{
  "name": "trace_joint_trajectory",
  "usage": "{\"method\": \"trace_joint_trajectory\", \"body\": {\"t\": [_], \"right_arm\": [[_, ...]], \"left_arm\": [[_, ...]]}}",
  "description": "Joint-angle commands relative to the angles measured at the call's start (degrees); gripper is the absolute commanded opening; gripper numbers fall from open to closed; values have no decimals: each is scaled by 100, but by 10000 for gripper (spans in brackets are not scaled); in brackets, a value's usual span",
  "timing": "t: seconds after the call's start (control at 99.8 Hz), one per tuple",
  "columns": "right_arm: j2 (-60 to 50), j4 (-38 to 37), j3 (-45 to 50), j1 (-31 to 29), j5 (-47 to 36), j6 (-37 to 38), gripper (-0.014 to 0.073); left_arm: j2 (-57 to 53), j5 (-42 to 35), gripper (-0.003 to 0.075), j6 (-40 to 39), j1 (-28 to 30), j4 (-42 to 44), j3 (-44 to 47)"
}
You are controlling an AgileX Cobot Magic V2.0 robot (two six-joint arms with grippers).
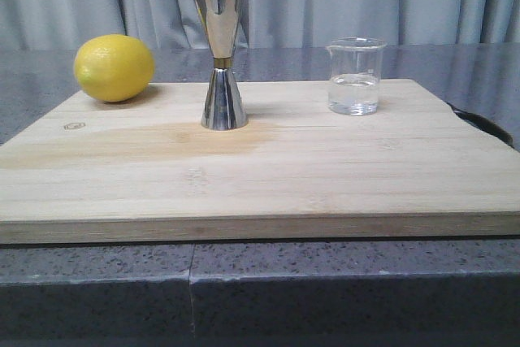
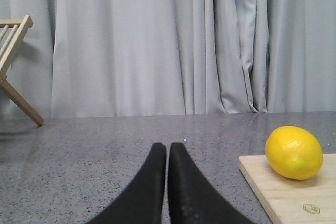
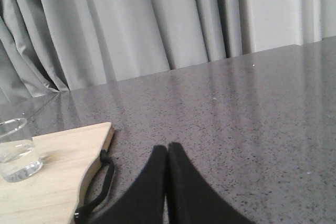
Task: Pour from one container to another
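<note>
Nothing was poured yet: the beaker (image 1: 355, 76) stood part full near the board's (image 1: 260, 176) back right edge, the jigger (image 1: 221, 54) untouched. My left gripper (image 2: 167, 150) and right gripper (image 3: 167, 153) were closed, empty.

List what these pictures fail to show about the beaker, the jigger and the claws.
- Beaker: printed markings too faint to read in the front view; cut off by the frame edge in the right wrist view.
- Jigger: steel walls hide whether its top cup holds anything.
- Left claw and right claw: absent from the front view, so their place relative to the cutting board is unclear.
</note>
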Motion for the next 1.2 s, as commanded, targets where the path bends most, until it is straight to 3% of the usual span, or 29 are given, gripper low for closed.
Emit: {"method": "trace_joint_trajectory", "body": {"t": [0.0,0.21,0.401,0.852,1.022,1.192], "right_arm": [[-127,-53,88,-40,-545,-77,-71],[-127,-1466,88,-40,-768,-77,-71],[-78,-1359,-387,-40,-491,-56,-71],[1612,-1023,-3031,-18,2752,-25,-71],[2223,-1010,-3638,-18,2907,-92,-71],[2298,-987,-3677,-18,2884,-92,-71]], "left_arm": [[-138,-446,-19,-22,7,-47,37],[-138,-434,-19,-22,7,-47,37],[-138,151,-19,-32,7,-59,-319],[1070,1841,-19,-22,7,17,-2342],[1622,1753,-19,-22,7,17,-2710],[1735,1724,-19,-22,7,17,-2710]]}}
